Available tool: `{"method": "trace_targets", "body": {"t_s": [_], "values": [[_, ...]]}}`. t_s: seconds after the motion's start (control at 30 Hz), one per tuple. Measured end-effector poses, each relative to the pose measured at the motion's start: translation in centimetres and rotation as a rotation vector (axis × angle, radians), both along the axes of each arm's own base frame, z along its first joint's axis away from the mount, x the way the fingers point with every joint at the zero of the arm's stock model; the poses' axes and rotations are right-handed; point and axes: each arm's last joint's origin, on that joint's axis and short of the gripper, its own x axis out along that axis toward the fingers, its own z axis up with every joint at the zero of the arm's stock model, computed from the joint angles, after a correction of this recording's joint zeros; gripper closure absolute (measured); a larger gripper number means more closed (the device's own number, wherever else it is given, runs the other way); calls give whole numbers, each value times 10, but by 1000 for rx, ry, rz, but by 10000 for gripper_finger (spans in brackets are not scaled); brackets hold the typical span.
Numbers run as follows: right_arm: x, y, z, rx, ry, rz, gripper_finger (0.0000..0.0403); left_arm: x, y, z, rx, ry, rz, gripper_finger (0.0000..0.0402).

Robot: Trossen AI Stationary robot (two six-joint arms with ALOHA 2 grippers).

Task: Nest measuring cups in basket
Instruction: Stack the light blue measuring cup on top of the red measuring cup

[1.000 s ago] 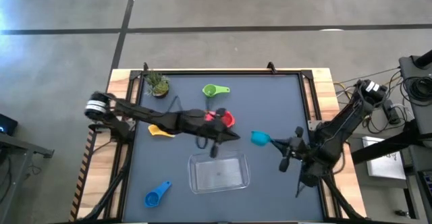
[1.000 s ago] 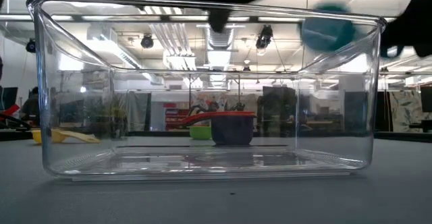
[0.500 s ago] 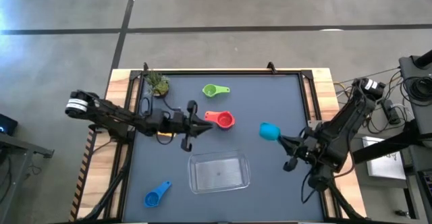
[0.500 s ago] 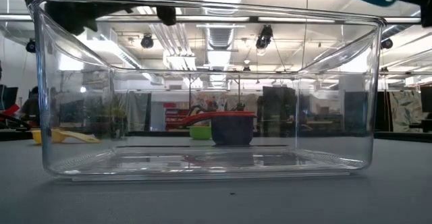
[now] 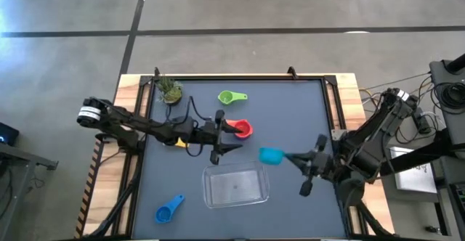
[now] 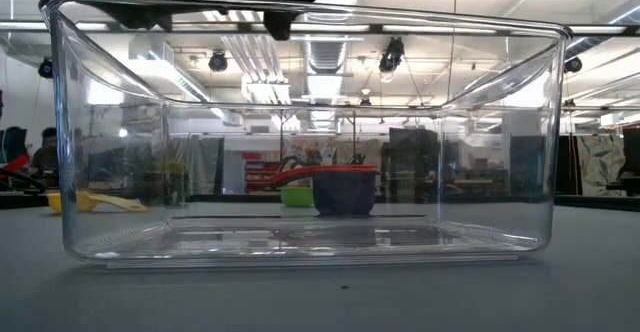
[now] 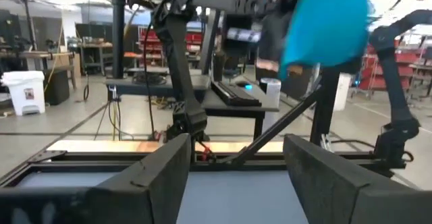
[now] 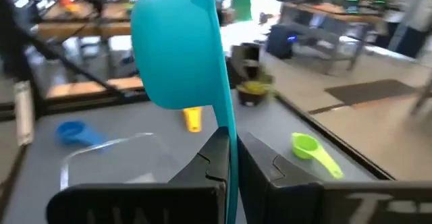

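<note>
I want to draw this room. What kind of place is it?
Probably a robot lab or workshop: workbenches with equipment behind the table, ceiling lights overhead, and a robot's right claw gripping a teal measuring cup.

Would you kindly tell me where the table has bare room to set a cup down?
Bare mat lies right of the green cup and between the blue cup and the basket. It is crowded around the red cup, where the left pincer hangs.

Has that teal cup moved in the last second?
Yes. Held in the right gripper, the teal cup has swung left toward the basket, now just past its upper right corner.
</note>
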Motion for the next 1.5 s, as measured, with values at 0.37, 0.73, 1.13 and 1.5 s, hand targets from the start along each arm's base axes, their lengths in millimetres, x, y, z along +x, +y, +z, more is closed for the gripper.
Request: {"method": "trace_targets", "body": {"t_s": [0.37,0.73,1.13,1.5], "values": [[41,2,59,-141,-209,399,394,3,-5,6,12,-38,-87,167],[83,-64,6,-109,-251,272,394,1,-11,13,26,-108,-127,167],[85,-94,-36,0,-383,294,394,1,-8,12,17,-108,-29,167],[102,-98,-54,24,-368,290,394,1,-8,14,14,-138,-28,167]]}}
